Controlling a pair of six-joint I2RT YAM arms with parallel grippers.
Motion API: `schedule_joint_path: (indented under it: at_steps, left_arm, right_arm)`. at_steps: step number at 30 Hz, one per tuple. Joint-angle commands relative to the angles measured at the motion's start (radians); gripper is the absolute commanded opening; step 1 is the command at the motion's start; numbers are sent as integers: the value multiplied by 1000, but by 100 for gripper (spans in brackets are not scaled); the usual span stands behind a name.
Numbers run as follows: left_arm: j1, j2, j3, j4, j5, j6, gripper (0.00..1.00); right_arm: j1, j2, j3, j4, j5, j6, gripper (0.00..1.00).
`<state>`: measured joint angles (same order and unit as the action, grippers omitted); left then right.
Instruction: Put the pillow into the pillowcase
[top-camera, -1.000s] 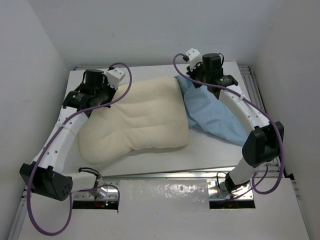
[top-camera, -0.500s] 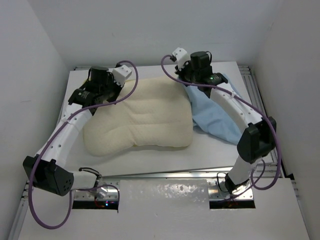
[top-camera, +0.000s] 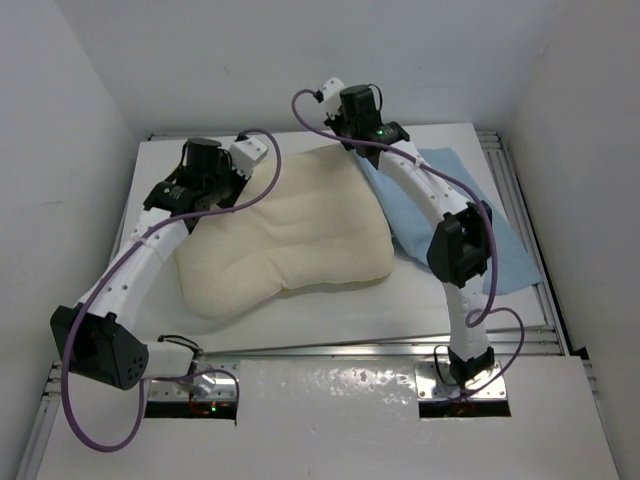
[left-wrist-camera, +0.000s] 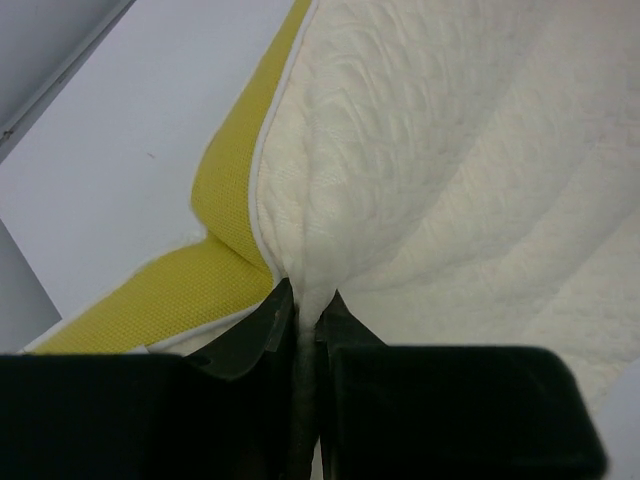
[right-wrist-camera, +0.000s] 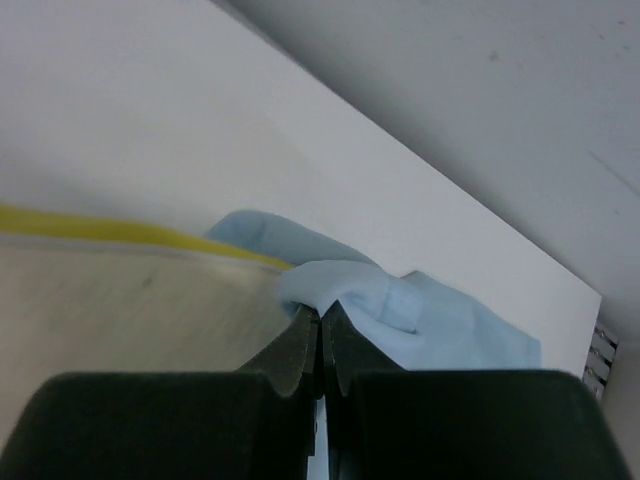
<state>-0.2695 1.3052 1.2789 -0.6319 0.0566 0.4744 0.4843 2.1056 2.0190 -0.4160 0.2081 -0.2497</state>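
Observation:
The cream pillow (top-camera: 290, 235) lies in the middle of the table, its right edge over the light blue pillowcase (top-camera: 505, 245), which spreads out to the right. My left gripper (top-camera: 238, 182) is at the pillow's far left corner, shut on a pinch of the cream cover (left-wrist-camera: 305, 290) beside the yellow edge band (left-wrist-camera: 215, 255). My right gripper (top-camera: 352, 140) is at the pillow's far right corner, shut on a fold of the pillowcase (right-wrist-camera: 345, 290). The pillow (right-wrist-camera: 130, 290) and its yellow band (right-wrist-camera: 120, 230) lie just left of that fold.
White walls close in on the left, back and right of the table (top-camera: 420, 290). A metal rail (top-camera: 330, 350) runs along the table's near edge. The right arm (top-camera: 460, 250) stands over the pillowcase.
The right gripper has swung left along the back edge, dragging the pillowcase fold toward the pillow's far right corner. The left gripper has pulled the pillow's corner slightly right; the pillow has shifted.

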Motion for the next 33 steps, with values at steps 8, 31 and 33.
schedule_joint_path:
  at_steps: [8,31,33]
  left_arm:
    - [-11,-80,0,58,23,32,0]
    - [96,158,39,296,-155,-157,0]
    - [116,227,57,275,-164,-155,14]
  right_arm:
    - [-82,-105,-98,92,108,72,0]
    - [-58,-163,-114,-64,-179,145,99]
    - [-117,-203,-89,-111,-173,289,99]
